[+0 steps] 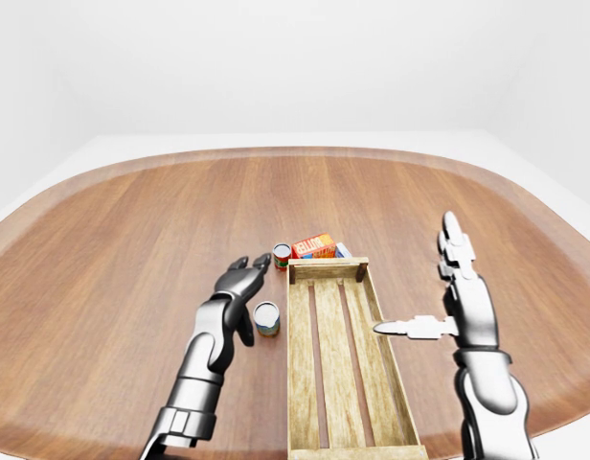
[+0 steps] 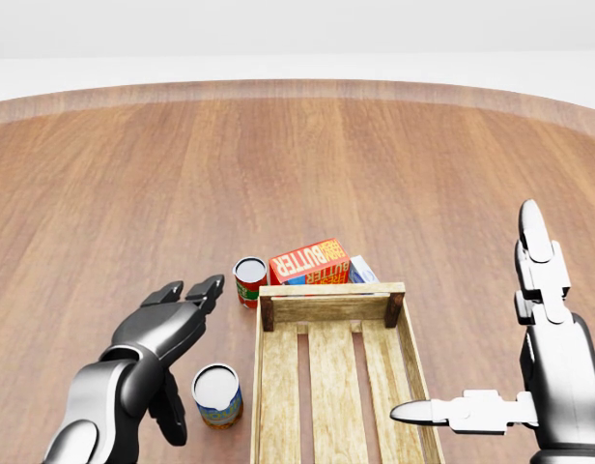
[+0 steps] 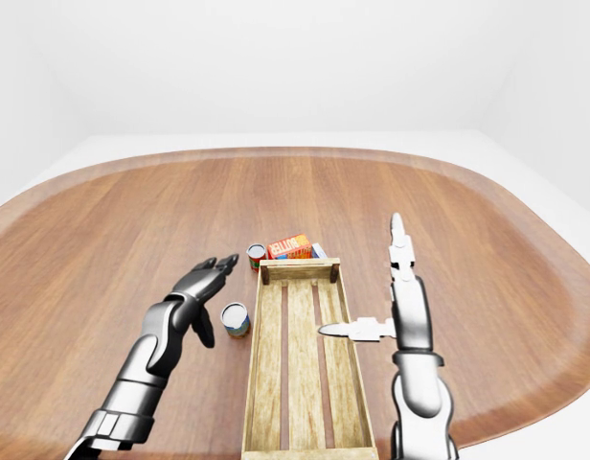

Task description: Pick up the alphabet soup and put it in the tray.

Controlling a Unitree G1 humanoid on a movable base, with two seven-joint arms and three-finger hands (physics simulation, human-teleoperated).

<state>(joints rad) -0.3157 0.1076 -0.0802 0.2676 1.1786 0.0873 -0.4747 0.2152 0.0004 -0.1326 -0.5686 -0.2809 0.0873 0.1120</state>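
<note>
The alphabet soup can (image 2: 217,394), with a blue and orange label and a pale lid, stands upright on the wooden table just left of the tray. The slatted wooden tray (image 2: 331,288) holds nothing. My left hand (image 2: 184,350) is open at the can's left; its fingers (image 2: 203,288) point up-right past the can and its thumb hangs beside it, apart from it. At the tray's right my open right hand (image 2: 468,321) stands flat, with fingers (image 2: 531,232) upward and its thumb over the tray's right rim.
A red and green can (image 2: 249,279) stands at the tray's top left corner. An orange butter box (image 2: 309,261) and a small blue-white box (image 2: 363,269) lie against the tray's top end. The round table's edge (image 1: 295,153) curves far off.
</note>
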